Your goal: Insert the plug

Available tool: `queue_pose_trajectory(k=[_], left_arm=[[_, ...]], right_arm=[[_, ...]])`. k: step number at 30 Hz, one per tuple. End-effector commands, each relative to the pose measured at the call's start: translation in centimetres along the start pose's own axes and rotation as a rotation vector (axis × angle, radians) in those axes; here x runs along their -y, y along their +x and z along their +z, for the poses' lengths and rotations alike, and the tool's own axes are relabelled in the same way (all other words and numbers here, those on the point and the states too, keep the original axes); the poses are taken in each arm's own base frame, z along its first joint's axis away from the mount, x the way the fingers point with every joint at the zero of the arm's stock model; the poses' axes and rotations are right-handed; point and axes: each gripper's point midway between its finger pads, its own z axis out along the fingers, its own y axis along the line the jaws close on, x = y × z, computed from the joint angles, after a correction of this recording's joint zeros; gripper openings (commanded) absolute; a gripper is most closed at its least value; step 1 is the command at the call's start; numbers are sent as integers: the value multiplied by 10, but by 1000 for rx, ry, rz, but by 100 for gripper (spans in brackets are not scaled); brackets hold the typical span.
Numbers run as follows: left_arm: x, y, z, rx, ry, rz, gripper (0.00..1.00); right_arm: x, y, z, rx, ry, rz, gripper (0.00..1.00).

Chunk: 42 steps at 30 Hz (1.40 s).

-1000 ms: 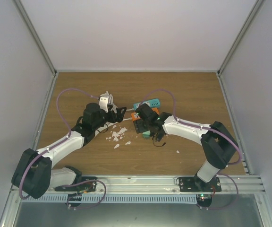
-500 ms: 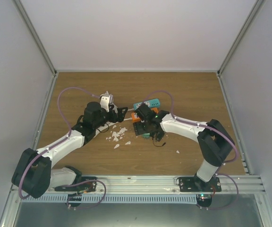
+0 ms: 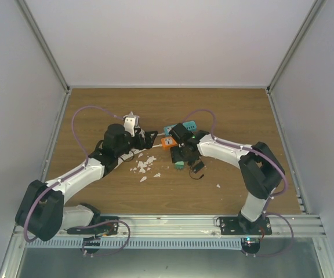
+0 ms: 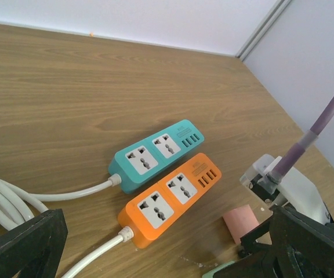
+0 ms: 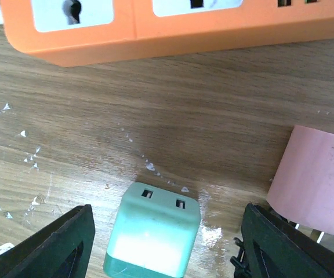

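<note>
The right end effector [image 5: 167, 234] is spread wide, its 2 fingers [image 5: 51, 243] flanking the mint-green plug [image 5: 153, 236] without touching it. The plug lies on the wooden surface [image 5: 213, 116] near the orange power strip [image 5: 173, 23], with a pink block [image 5: 315, 179] to one side. The left end effector [image 4: 167, 249] is also spread and empty, facing the orange strip and the teal power strip [image 4: 155, 153].

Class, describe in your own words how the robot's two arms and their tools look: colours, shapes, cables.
The left arm and right arm have white tubular links joined by bulky black joints. A purple cable loops along each one. The left tool and right tool are black, with broad, blocky, matt fingers.
</note>
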Motion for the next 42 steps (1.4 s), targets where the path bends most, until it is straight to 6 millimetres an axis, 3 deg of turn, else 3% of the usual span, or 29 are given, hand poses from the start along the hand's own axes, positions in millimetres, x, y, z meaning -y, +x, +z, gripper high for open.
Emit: queue_pose_trajectory(k=[1, 14, 25, 31, 37, 39, 42], left_arm=[[7, -7, 6, 6, 20, 5, 99], [4, -3, 13, -22, 8, 1, 99], [3, -1, 16, -33, 3, 0, 99], [3, -1, 16, -34, 1, 2, 99], [3, 0, 17, -40, 1, 1, 99], [3, 0, 17, -40, 1, 1, 99], [3, 0, 17, -41, -2, 1, 99]], right_arm=[[2, 7, 8, -63, 4, 20, 71], [12, 16, 15, -110, 63, 10, 70], [7, 23, 25, -134, 63, -15, 65], [5, 22, 22, -124, 65, -24, 50], [-5, 21, 21, -127, 16, -44, 23], [-11, 15, 16, -105, -6, -57, 10], [-16, -5, -3, -9, -4, -75, 8]])
